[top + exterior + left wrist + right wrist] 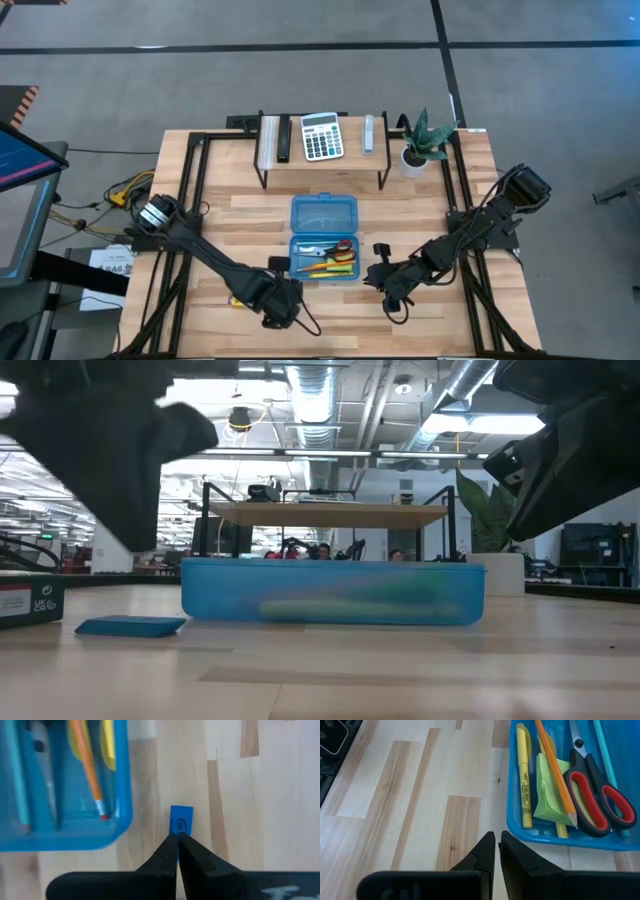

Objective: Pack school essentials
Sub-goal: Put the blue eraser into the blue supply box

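The open blue translucent case (pixel 322 226) lies mid-table. Its near tray (pixel 560 832) holds red-handled scissors (pixel 595 790), an orange pencil (pixel 555 767), green sticky notes (pixel 547 795) and a yellow pen (pixel 522 775). A small blue eraser (pixel 181 819) lies flat on the table beside the tray's corner; it also shows in the low view as the blue eraser (pixel 130 625). My left gripper (pixel 177 837) is shut and hovers just above the eraser's near edge, clear of it. My right gripper (pixel 496 840) is slightly open, over bare table beside the tray's right side.
A raised shelf (pixel 320 160) at the far side carries a grey calculator (pixel 321 135) and other small items, with a potted plant (pixel 420 150) beside it. A small box (pixel 28 600) sits near the left edge of the low view. Bare wood lies near the table's near edge.
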